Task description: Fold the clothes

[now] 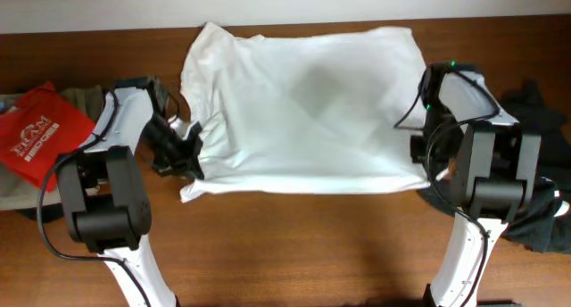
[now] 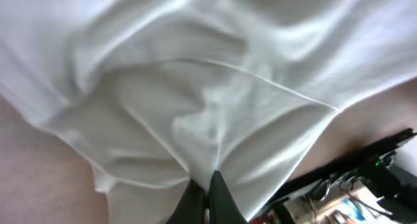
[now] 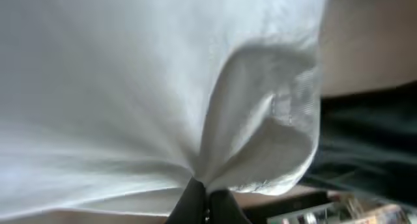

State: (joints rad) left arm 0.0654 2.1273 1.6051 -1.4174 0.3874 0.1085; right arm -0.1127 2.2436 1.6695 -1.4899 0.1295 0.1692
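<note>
Fold starting: white shirt (image 1: 308,102) lies spread on the desk (image 1: 294,244)
My left gripper (image 2: 207,199) and right gripper (image 3: 206,203) each clench its near hem; next, I judge, pull it toward the front, lay it down and let go

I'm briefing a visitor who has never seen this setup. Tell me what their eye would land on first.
The big white garment spread across the middle of the wooden table dominates. The left tool and right tool each pinch a bunch of it, near its front corners. A red bag lies at the far left, and dark clothes sit at the right.
</note>
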